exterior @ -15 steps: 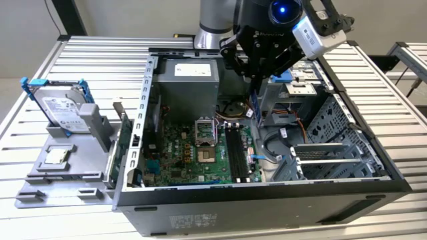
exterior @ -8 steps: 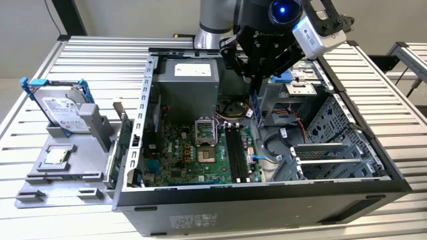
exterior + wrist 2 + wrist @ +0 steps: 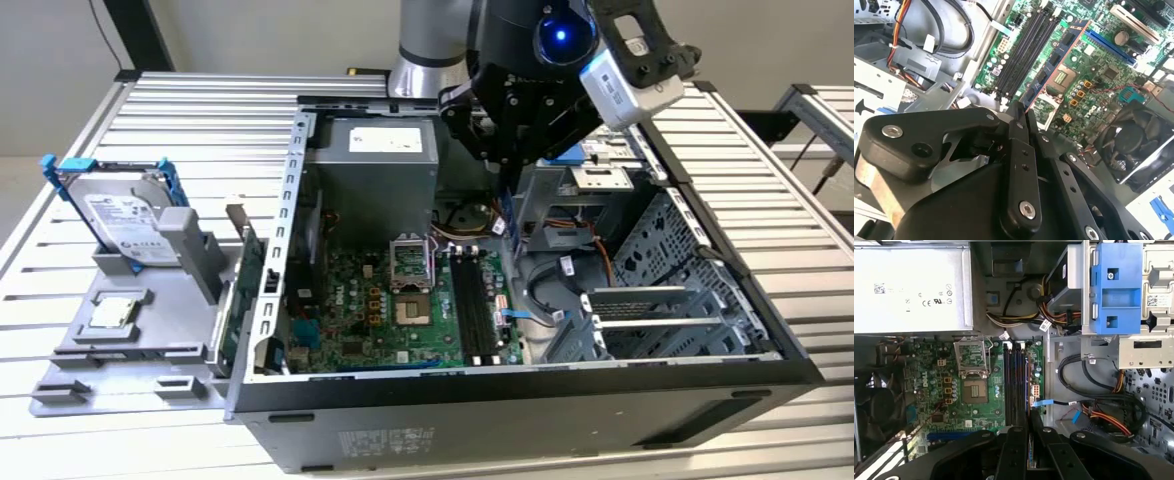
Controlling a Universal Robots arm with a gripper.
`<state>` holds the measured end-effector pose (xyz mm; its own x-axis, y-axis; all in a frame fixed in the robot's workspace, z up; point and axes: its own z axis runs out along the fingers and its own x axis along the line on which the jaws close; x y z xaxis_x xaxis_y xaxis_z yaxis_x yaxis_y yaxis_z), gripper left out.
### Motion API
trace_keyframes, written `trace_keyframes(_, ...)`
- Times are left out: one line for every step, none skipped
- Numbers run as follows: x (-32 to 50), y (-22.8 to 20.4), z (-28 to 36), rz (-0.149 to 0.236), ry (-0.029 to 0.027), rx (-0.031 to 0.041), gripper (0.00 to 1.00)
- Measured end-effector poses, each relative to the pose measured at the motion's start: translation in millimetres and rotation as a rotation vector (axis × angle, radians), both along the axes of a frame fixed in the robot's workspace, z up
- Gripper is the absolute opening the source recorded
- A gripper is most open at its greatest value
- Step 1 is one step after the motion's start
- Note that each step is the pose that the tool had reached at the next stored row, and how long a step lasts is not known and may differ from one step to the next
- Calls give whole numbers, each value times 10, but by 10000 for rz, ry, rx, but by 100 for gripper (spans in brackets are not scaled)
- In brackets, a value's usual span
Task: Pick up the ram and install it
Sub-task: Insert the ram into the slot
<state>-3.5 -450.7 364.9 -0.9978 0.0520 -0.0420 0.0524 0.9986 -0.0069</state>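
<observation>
My gripper (image 3: 513,160) hangs over the open computer case (image 3: 534,400), above the motherboard's back right area in the exterior view. It is shut on the ram (image 3: 509,208), a thin dark stick that hangs edge-down from the fingers. In the second wrist view the ram (image 3: 1054,65) reaches out from the gripper (image 3: 1021,112) as a dark strip with black chips, over the board beside the long black memory slots (image 3: 1024,50). In the first wrist view the gripper (image 3: 1026,429) holds the ram (image 3: 1029,415) edge-on, just beside the slots (image 3: 1015,385).
A grey power supply (image 3: 380,150) fills the case's back. The processor socket (image 3: 411,280) lies left of the slots. Cables (image 3: 1094,410) and a metal drive cage (image 3: 667,300) stand to the right. A hard drive (image 3: 127,215) sits on a grey stand outside, left.
</observation>
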Motion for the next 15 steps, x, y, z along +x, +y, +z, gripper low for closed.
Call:
trace_keyframes(3, 0, -18, 0, 0, 5, 0)
trace_keyframes(5, 0, -36, -1, 0, 8, 0)
trace_keyframes(9, 0, -54, -1, 1, 10, 0)
trace_keyframes(13, 0, -72, 0, 0, 13, 0)
trace_keyframes(16, 0, -91, -1, 1, 14, 0)
trace_keyframes(19, 0, -110, -1, 1, 15, 0)
trace_keyframes(20, 0, -126, -2, 1, 16, 0)
trace_keyframes(23, 0, -146, -2, 0, 16, 0)
trace_keyframes(24, 0, -166, -1, 1, 17, 0)
trace_keyframes(24, 0, -183, -1, 1, 17, 0)
trace_keyframes(24, 0, -200, -1, 0, 18, 0)
trace_keyframes(24, 0, -219, -1, 0, 18, 0)
trace_keyframes(24, 0, -237, -1, 0, 18, 0)
trace_keyframes(24, 0, -253, -1, 1, 21, 0)
trace_keyframes(24, 0, -254, -1, 2, 36, 0)
